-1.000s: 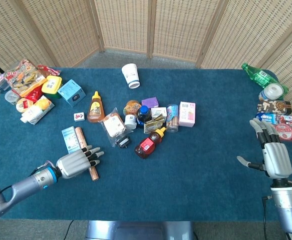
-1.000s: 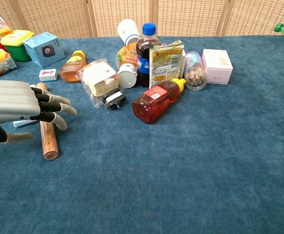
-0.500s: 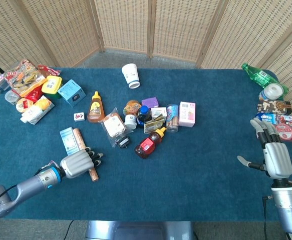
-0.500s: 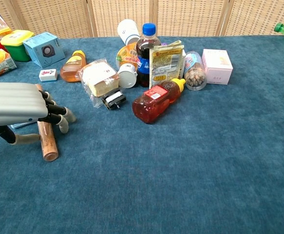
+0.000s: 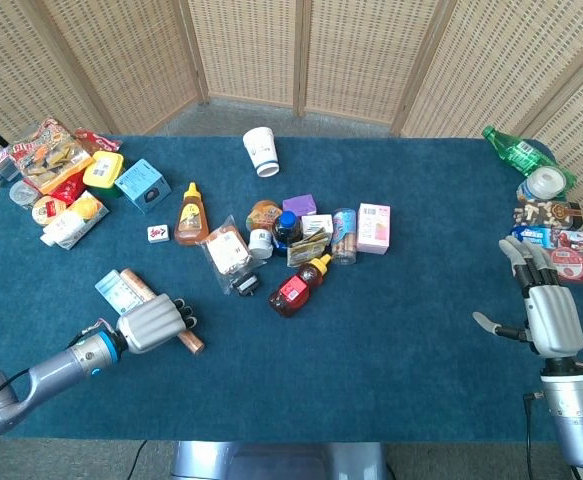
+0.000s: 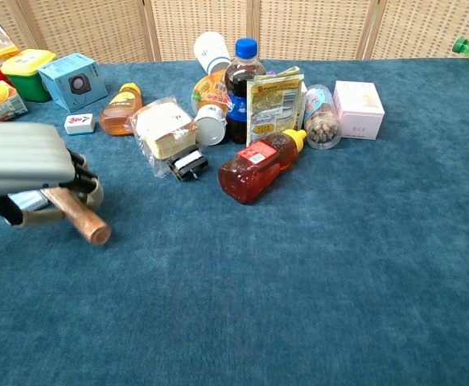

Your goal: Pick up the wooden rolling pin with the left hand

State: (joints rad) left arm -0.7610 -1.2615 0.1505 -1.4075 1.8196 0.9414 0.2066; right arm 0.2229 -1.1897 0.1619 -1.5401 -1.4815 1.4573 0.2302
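Under left hand, rolling pin angled left-forward.

On the table I count one wooden rolling pin, one white paper cup and two squeeze bottles: an amber one left of the dark cola bottle and a red one in front of it. There is one pink box right of the cola bottle, one green bottle far right, and two robot hands.
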